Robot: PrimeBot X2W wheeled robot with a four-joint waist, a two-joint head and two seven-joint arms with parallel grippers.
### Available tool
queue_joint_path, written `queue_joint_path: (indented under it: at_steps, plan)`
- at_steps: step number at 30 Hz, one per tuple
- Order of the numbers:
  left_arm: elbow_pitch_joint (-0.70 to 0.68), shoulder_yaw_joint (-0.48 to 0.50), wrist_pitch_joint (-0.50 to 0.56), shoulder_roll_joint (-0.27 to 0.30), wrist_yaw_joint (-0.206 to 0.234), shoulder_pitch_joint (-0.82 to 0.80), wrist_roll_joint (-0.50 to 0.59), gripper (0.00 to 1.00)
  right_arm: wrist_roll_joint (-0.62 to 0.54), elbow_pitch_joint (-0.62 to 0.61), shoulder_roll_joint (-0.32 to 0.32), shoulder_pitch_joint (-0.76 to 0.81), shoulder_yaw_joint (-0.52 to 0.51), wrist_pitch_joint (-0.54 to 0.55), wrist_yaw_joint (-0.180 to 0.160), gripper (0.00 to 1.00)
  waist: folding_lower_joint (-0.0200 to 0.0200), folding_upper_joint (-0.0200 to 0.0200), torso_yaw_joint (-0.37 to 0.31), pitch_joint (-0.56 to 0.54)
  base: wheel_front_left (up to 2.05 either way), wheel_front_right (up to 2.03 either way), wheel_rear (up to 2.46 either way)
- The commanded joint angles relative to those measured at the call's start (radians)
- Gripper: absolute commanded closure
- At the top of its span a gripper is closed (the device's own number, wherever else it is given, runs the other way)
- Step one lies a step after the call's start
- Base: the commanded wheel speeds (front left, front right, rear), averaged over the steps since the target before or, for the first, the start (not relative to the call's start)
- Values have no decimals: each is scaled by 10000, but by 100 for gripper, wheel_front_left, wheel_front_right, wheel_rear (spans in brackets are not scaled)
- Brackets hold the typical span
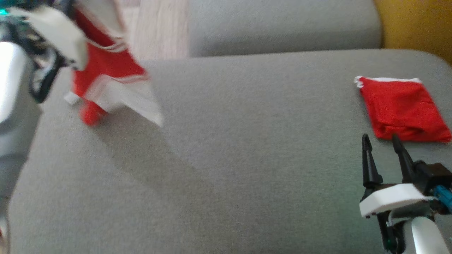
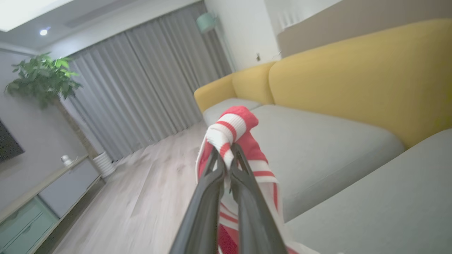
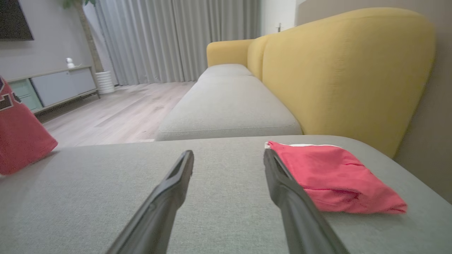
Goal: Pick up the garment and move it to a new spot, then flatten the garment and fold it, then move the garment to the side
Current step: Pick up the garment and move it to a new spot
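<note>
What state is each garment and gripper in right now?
left gripper: jaws shut on striped garment.
right gripper: jaws apart, holding nothing.
striped garment: lifted, hanging from left gripper.
folded red garment: folded, lying on grey cushion.

Open cushion ahead-left of right gripper; 1 folded red cloth obstructs just beside its right finger.

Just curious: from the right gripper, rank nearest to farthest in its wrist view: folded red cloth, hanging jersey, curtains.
1. The folded red cloth, beside the right gripper.
2. The hanging jersey, far left.
3. The curtains, across the room.
</note>
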Motion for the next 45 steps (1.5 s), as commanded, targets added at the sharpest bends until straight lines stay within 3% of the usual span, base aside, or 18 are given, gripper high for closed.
queue_joint_path:
  at_steps: [1, 12, 20, 28, 37, 38, 39, 40, 41, 45]
  plan:
    - [-663, 194, 124, 188, 21, -789, -243, 100, 85, -264, -42, -225, 202, -162, 35, 0, 5, -1, -455, -489, 0, 0, 0]
    - [-2467, 133, 77, -1056, 154, -694, -1688, 100, 214, 75, -42, -1, 208, -434, 35, 0, 5, -1, -894, -604, 0, 0, 0]
    - [-2847, 652, -617, -928, 786, 1548, -2546, 100, 276, 170, -42, 63, 290, -458, 35, 0, 5, -1, -869, -302, 0, 0, 0]
    - [-1364, 1031, -1772, -488, 1257, 4781, -3204, 100, 233, 235, -41, -74, 497, -434, 35, 0, 5, -1, -751, 272, 0, 0, 0]
    - [567, 1356, -2926, -800, 1142, 5082, -3457, 100, 98, 197, -41, -565, 737, -387, 35, 0, 5, -1, -713, 1074, 0, 0, 0]
    - [739, 1409, -3055, -844, 1137, 5029, -3484, 73, 91, 201, -41, -615, 763, -388, 35, 0, 5, -1, -710, 1116, 0, 0, 0]
    - [893, 1447, -3194, -884, 1123, 4975, -3492, 52, 81, 207, -41, -653, 794, -384, 35, 0, 5, -1, -705, 1147, 0, 0, 0]
    - [1026, 1475, -3328, -929, 1100, 4925, -3492, 8, 71, 218, -41, -683, 822, -380, 35, 0, 5, -1, -695, 1162, 0, 0, 0]
    - [1135, 1505, -3449, -990, 1075, 4884, -3501, 0, 60, 230, -41, -703, 838, -378, 35, 0, 5, -1, -671, 1162, 0, 0, 0]
    - [1364, 1502, -3813, -1216, 982, 4884, -3391, 0, 43, 319, -41, -675, 834, -386, 35, 0, 5, -1, -484, 972, 0, 0, 0]
